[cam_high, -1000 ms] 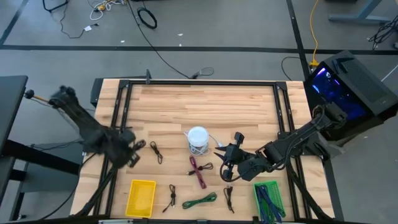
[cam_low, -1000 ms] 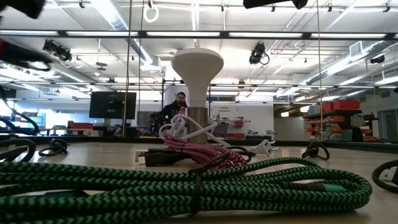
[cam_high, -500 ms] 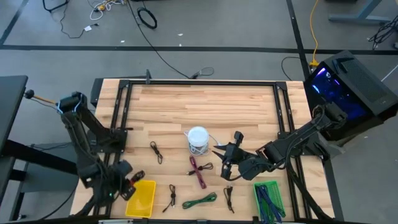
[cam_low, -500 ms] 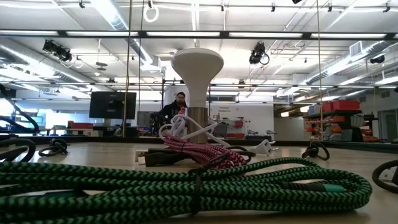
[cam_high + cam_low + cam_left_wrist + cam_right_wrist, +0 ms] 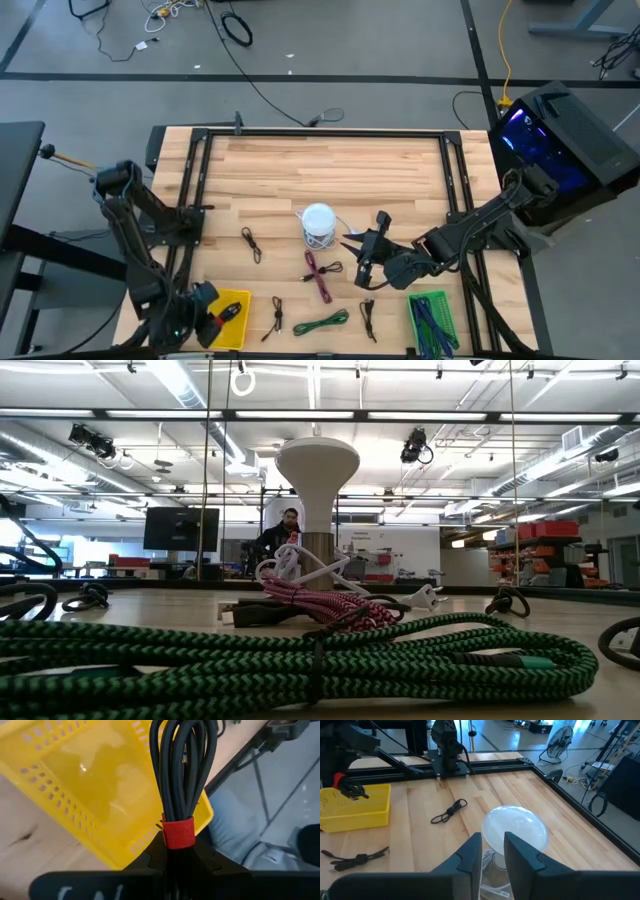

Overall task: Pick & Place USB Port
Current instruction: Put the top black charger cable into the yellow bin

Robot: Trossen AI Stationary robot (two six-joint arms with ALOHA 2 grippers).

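Black cable bundle (image 5: 181, 770), bound with a red strap (image 5: 178, 832), hangs clenched in the left claw (image 5: 222, 316) directly over the yellow basket (image 5: 232, 325) at the front left corner of the surface (image 5: 330, 170). In the left wrist view the coil fans out from between the dark fingers (image 5: 150, 855), and the basket's perforated wall and floor lie under it; that floor shows nothing lying on it (the cable hides part of it).

At the front right corner sits a green basket (image 5: 432, 322) holding dark blue cables (image 5: 434, 328) laid lengthwise.

The right claw (image 5: 364, 251) hovers near the middle of the surface, just beside a white dome-topped object (image 5: 318, 222) with a white cord looped at its base. In the right wrist view its two fingers (image 5: 470, 852) stand a little apart with only air between them, grasping nothing.

Loose on the wood lie a pink-and-black cable (image 5: 320, 275) in the middle, a green cable (image 5: 322, 322) along the front edge, and small black bundles: one (image 5: 249, 243) left of the dome, one (image 5: 277, 316) near the yellow basket, one (image 5: 368, 318) toward the green basket.
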